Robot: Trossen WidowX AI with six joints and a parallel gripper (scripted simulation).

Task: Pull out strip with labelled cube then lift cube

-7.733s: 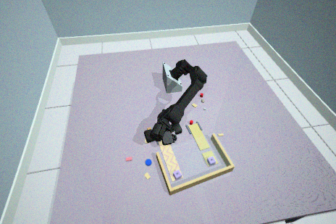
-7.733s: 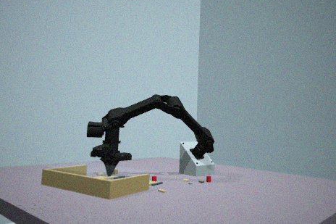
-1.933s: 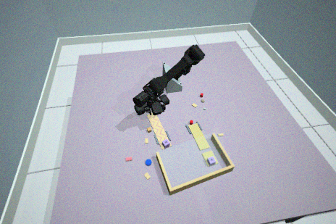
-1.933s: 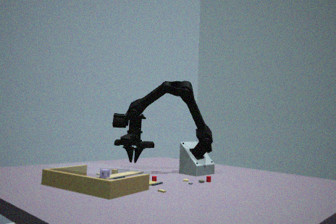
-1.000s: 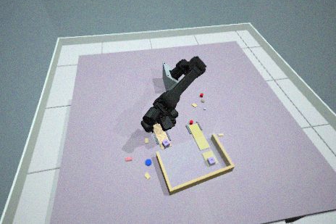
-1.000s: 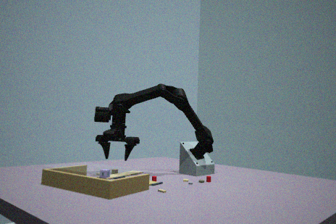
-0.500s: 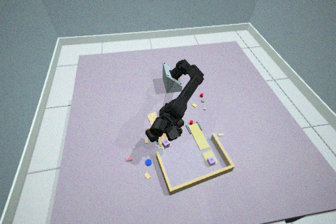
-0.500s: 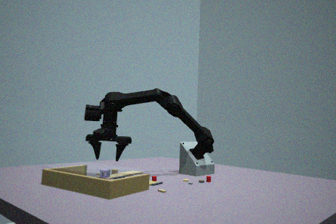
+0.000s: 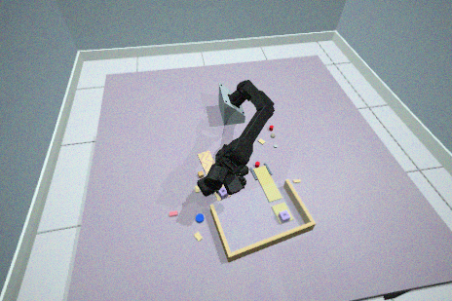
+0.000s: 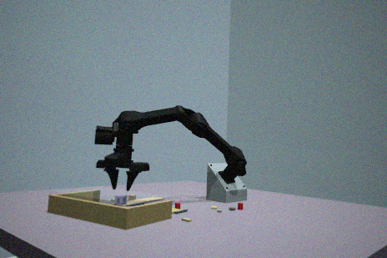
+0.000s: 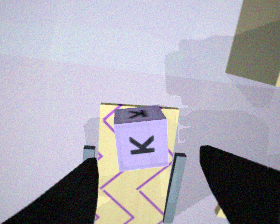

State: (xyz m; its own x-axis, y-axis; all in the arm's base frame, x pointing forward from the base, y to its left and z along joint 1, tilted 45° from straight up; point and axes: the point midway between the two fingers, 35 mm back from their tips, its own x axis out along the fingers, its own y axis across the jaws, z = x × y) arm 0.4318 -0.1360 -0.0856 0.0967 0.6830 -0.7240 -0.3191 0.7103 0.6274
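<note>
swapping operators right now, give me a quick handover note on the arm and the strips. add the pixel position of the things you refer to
Claw (image 10: 121,189) (image 11: 149,160): part open, holding nothing, above the K cube (image 9: 222,192) (image 11: 142,144).
Zigzag strip (image 9: 206,160) (image 11: 133,192): looks like the one-piece strip, the K cube on its end.
Plain yellow strip (image 9: 268,183): gap before a separate yellow piece (image 9: 279,208) bearing another purple cube (image 9: 284,215); leave it.
Done: cube not lifted; whether the zigzag strip counts as pulled out, I can't tell.
Left: confirm the pull, then probably grip the K cube and hold it up.

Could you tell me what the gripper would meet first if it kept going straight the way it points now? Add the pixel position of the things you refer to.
Probably the cube marked K (image 9: 222,193) (image 11: 142,145), which lies ahead between the open fingers, though its depth is hard to judge.
</note>
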